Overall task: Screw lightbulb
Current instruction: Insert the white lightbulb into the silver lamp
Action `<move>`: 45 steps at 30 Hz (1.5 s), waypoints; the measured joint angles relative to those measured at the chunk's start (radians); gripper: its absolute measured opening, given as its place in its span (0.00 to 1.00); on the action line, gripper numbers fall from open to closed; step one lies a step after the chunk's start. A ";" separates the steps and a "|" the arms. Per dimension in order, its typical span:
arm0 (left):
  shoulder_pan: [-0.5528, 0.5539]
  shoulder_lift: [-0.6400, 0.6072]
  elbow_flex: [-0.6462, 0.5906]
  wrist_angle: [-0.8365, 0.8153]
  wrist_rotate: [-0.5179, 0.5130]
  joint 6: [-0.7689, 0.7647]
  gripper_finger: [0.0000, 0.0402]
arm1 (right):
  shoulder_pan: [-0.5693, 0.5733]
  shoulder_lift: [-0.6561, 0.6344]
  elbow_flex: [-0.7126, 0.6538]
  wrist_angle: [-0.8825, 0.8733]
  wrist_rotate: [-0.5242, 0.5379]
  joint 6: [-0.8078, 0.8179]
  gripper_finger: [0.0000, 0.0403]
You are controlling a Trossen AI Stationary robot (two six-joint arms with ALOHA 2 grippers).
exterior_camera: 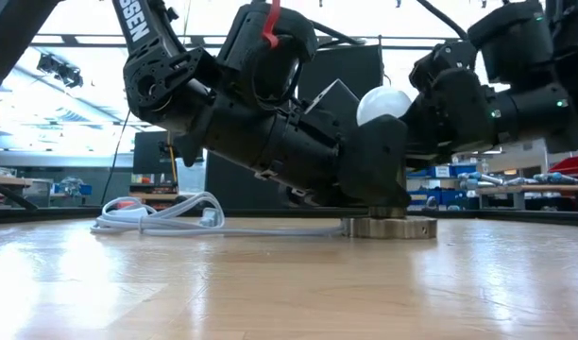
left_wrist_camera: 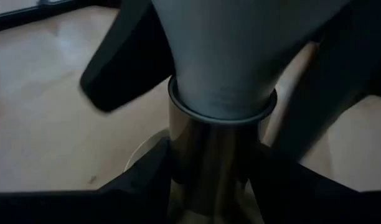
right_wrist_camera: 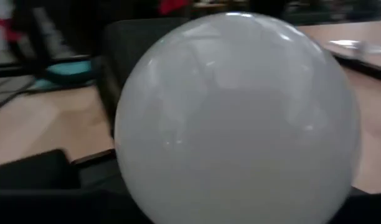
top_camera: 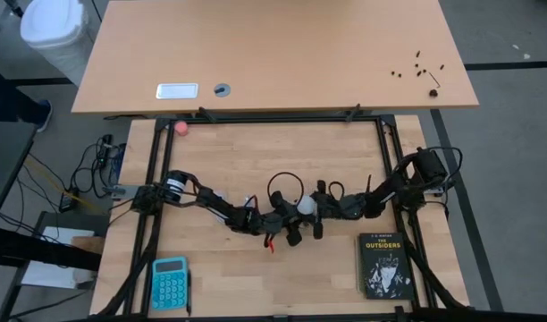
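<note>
— Where's the bulb (exterior_camera: 383, 102)?

— Upright at mid-table, its neck in the socket (exterior_camera: 391, 227). The left gripper (top_camera: 293, 224) is clamped low on the socket stem beneath it.

— And the right gripper (top_camera: 320, 213)?

— Part open at the globe, which fills the space straight ahead of its fingers.

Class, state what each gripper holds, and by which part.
Left gripper clamps the metal socket below the lightbulb; right gripper holds nothing yet, open at the bulb's white globe.

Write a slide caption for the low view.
Both arms meet over the metal socket base on the wooden table, the white lightbulb standing above it, white cord trailing behind.
</note>
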 joint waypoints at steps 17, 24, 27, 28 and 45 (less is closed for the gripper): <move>-0.008 -0.002 -0.003 -0.015 -0.056 -0.010 0.46 | 0.105 0.002 0.174 -0.334 0.408 0.090 0.49; -0.014 -0.001 0.000 -0.012 -0.045 0.003 0.46 | 0.089 -0.020 0.112 -0.250 0.250 0.112 0.62; -0.018 -0.001 0.000 -0.013 -0.039 0.006 0.46 | 0.069 -0.047 0.071 -0.206 0.144 0.102 0.67; -0.020 0.000 0.000 -0.012 -0.039 0.007 0.46 | 0.064 -0.059 0.058 -0.204 0.110 0.094 0.69; -0.021 -0.002 0.001 -0.001 0.185 0.050 0.46 | -0.054 -0.163 -0.030 -0.201 -0.432 -0.200 0.76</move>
